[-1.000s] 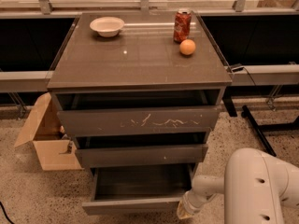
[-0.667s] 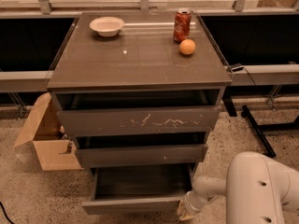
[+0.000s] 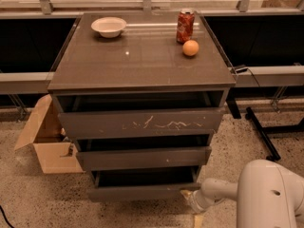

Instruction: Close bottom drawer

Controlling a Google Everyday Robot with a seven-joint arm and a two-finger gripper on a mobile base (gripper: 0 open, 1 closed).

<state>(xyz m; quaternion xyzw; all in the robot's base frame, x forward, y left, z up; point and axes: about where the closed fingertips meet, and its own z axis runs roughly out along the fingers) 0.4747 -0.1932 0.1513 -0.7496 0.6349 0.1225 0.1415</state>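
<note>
Our end effector (image 3: 189,198) sits at the right corner of the slightly open bottom drawer (image 3: 137,192); it is open and holds nothing.

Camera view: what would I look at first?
A dark grey three-drawer cabinet fills the middle, with a red soda can, round orange fruit and white bowl on top. Lower right, the white robot's gripper is at the slim dark grey bottom drawer, which is partly open.

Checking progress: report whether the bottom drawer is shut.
Bottom drawer slightly open: front juts out, dark gap above; gripper at its right corner.
</note>
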